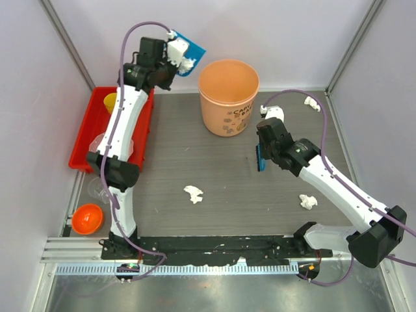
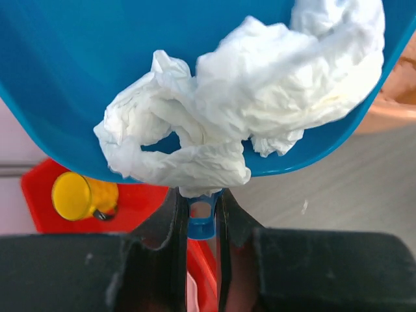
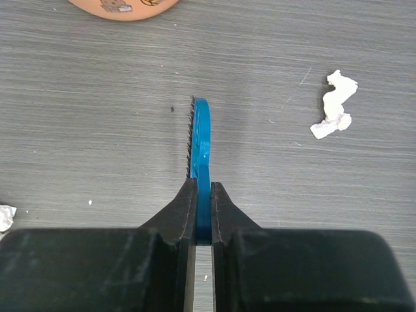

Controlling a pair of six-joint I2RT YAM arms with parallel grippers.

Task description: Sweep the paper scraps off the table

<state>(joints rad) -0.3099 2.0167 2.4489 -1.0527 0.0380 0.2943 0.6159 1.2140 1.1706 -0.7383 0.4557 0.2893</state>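
My left gripper point(image 1: 177, 53) is raised at the back left and shut on the handle point(image 2: 200, 220) of the blue dustpan point(image 1: 192, 47). The pan point(image 2: 78, 65) holds several crumpled white paper scraps point(image 2: 260, 97) and hangs left of the orange bucket point(image 1: 229, 96). My right gripper point(image 1: 262, 155) is shut on a blue brush point(image 3: 200, 140), held low over the dark table point(image 1: 214, 169), bristles pointing left. Loose scraps lie at mid-table point(image 1: 193, 194), front right point(image 1: 307, 202) and the back right corner point(image 1: 312, 103). The right wrist view shows one scrap point(image 3: 335, 104) right of the brush and another point(image 3: 5, 216) at the left edge.
A red tray point(image 1: 142, 140) stands along the left edge with a yellow cup point(image 1: 110, 101) in it, also seen under the dustpan point(image 2: 78, 195). An orange bowl point(image 1: 87, 218) and a clear cup point(image 1: 97, 186) sit off the front left. Pale walls and corner posts surround the table.
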